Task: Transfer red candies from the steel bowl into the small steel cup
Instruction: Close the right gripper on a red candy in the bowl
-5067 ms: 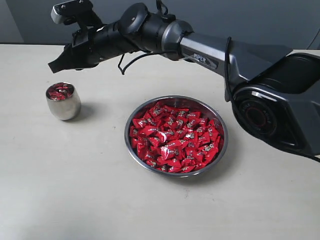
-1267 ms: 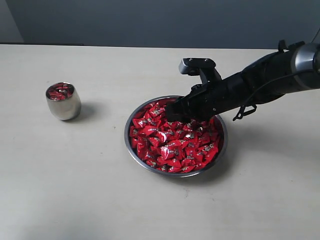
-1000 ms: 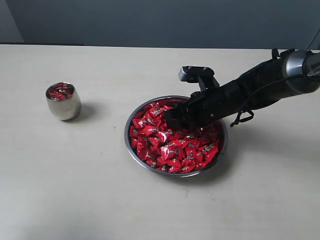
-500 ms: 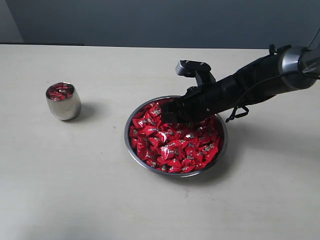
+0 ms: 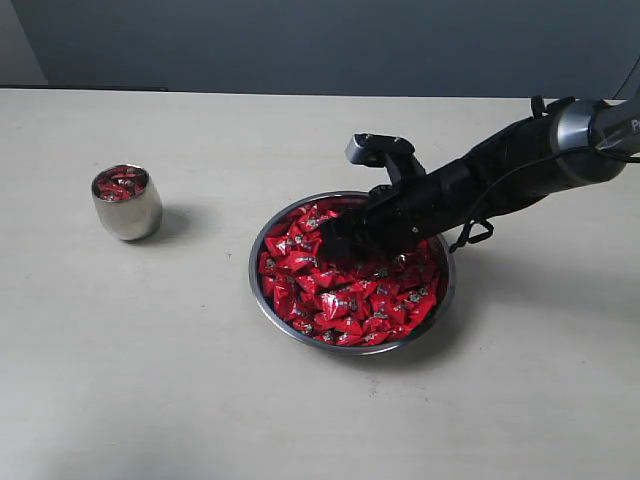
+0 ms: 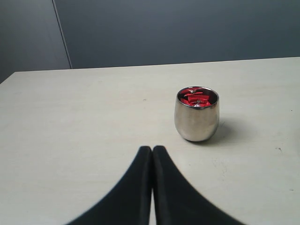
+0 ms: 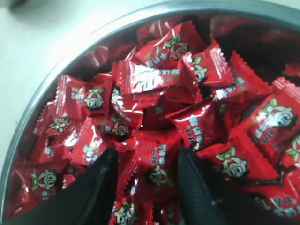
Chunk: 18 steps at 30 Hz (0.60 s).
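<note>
Black arm (image 5: pixel 500 170) with silver joint band (image 5: pixel 578 138), looped black cable (image 5: pixel 472 236), tapered black end effector (image 5: pixel 337 237).

Reaching in w/ R arm (image 5: pixel 520 160) from right edge of ext. view, stretched long, sloping down toward centre. Silver-grey joint (image 5: pixel 585 140) at the far end, then black wrist section (image 5: pixel 430 200) w/ cam block (image 5: pixel 376 150) sticking up on top & thin cable loop (image 5: pixel 470 235) hanging under. Pointing R gripper (image 5: pixel 335 233) down & to the left, tips at lowest pt of arm. Per R wrist view: two black fingers (image 7: pixel 101 187) partly open, jaws apart. Per L wrist view: L gripper (image 6: pixel 152 150) w/ both black fingers (image 6: pixel 131 192) pressed tog. along inner edges, tapering to one pt, jaws closed.
</note>
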### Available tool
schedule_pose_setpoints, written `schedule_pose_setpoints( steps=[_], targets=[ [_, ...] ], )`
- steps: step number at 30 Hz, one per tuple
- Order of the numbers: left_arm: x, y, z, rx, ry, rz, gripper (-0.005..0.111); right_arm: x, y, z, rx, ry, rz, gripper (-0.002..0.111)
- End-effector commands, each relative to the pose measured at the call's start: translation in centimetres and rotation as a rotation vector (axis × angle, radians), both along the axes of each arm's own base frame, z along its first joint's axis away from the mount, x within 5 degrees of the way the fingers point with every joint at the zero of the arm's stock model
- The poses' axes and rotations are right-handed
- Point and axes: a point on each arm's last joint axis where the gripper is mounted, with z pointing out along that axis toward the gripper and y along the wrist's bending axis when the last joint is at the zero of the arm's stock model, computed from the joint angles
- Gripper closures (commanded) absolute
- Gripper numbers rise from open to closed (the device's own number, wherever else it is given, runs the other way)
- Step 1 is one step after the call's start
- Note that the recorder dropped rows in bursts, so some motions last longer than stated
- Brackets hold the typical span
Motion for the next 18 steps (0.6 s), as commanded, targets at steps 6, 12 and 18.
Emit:
schedule_pose_setpoints(
  steps=[6, 12, 18],
  targets=[
    [-0.02, -0.01, -0.09, -0.004, -0.003, 0.001, 0.106, -0.1, -0.13, -0.14, -0.034, -0.021, 0.045, 0.067],
    [-0.02, -0.01, -0.09, -0.004, -0.003, 0.001, 0.106, -0.03, -0.17, -0.16, -0.039, -0.026, 0.04, 0.068],
    [-0.02, -0.01, -0.09, -0.004, -0.003, 0.001, 0.106, -0.06, -0.12, -0.17, -0.04, -0.027, 0.04, 0.068]
  ],
)
